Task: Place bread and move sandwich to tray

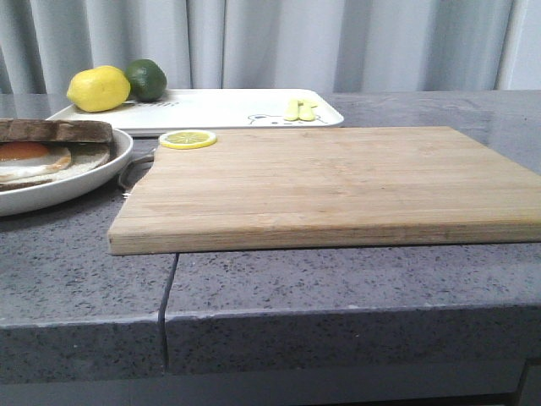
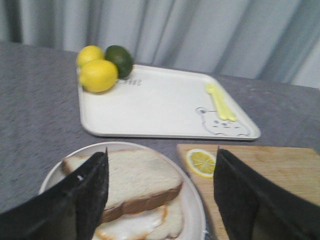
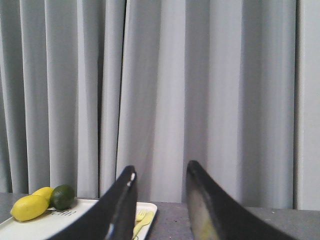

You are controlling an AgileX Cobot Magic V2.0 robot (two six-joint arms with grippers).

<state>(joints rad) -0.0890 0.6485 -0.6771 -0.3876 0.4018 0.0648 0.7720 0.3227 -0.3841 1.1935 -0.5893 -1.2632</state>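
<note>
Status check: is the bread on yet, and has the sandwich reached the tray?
Looks done: a top slice of bread already sits over the fried egg, so the sandwich looks assembled on its plate.
In hand: nothing gripped; the left gripper is open above the plate, and the right gripper is empty, pointing at the curtain.
Left: plate and sandwich remain on the counter, not on the tray.

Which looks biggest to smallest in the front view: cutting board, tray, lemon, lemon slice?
1. Cutting board, easily the largest, though also nearest the camera.
2. Tray, set farther back, so it looks smaller than it may be.
3. Lemon.
4. Lemon slice, narrowly.
</note>
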